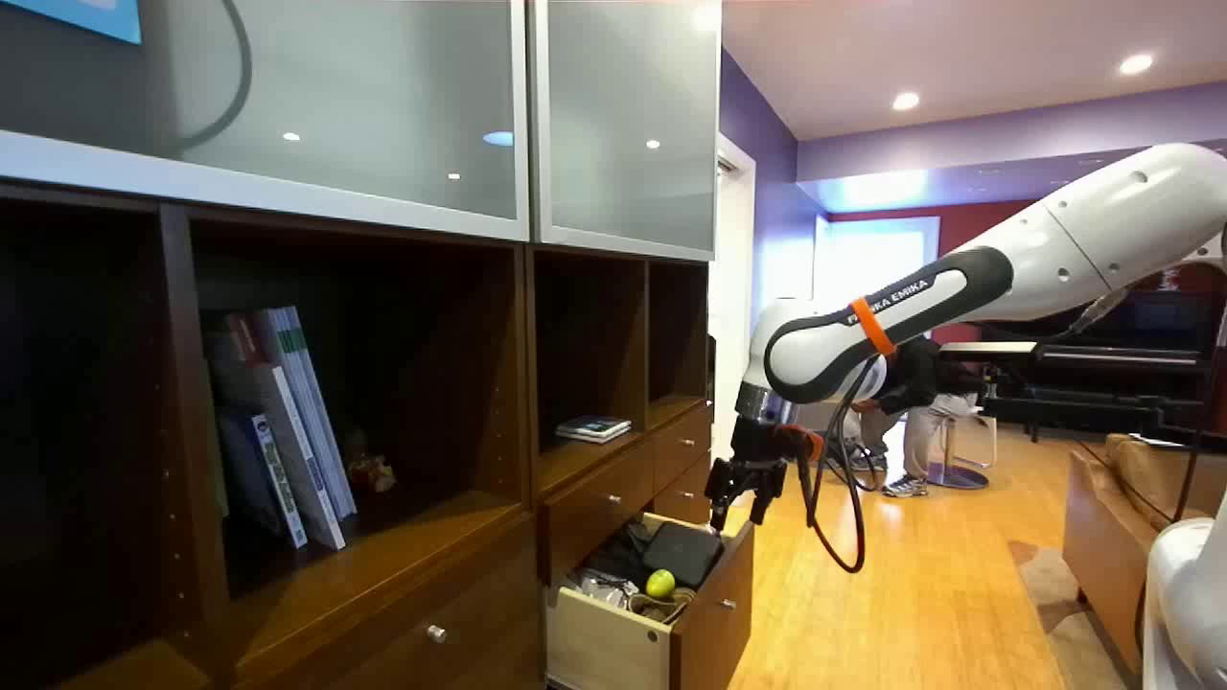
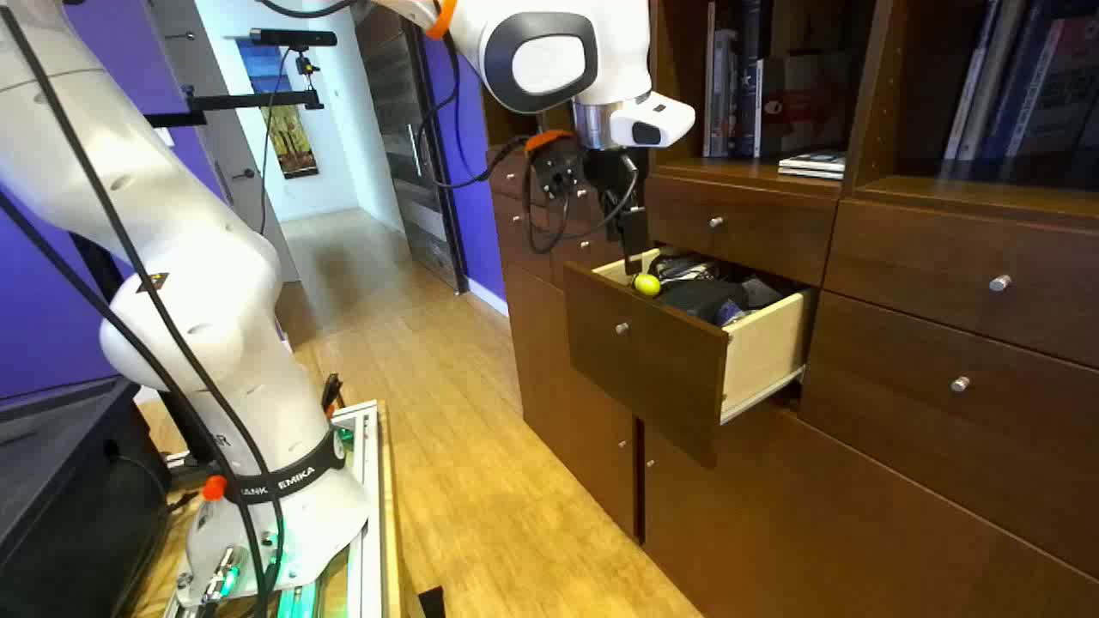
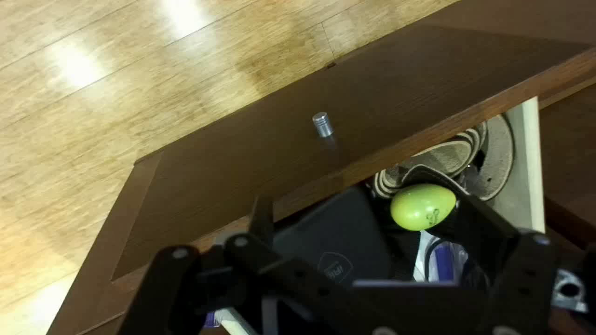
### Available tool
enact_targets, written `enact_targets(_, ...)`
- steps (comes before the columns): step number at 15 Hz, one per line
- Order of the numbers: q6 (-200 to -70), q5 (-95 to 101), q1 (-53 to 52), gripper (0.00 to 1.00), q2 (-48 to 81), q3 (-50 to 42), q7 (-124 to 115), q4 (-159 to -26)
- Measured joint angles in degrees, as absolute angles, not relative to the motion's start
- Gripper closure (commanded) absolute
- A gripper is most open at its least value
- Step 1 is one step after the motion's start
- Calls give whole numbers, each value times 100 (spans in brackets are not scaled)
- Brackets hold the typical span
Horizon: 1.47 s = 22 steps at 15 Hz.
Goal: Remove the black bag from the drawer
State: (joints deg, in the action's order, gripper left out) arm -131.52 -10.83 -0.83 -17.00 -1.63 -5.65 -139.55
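Hanging over drawer, gripper is wide and empty, likely to straddle bag; drawer stands out, presumably for top access. Wrist view: bag left of ball.

A dark-brown wooden cabinet has open shelves and frosted-glass upper doors. Pale, glossy wood flooring runs along its foot; purple walls stand just past it in both exterior views. A red wall and a bright white-framed opening lie well beyond the cabinet; a tan sofa stands across the floor from it, and recessed ceiling lights are lit. In an exterior view, a dark plank door and pale hallway also lie past the cabinet.
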Motion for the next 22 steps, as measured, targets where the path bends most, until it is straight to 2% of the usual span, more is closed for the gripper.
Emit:
enact_targets(13,-13156,-1101,-92,0,-1677,-168,-423,-13946)
enact_targets(22,-13604,-2334,-310,0,-894,-666,2858,-13304)
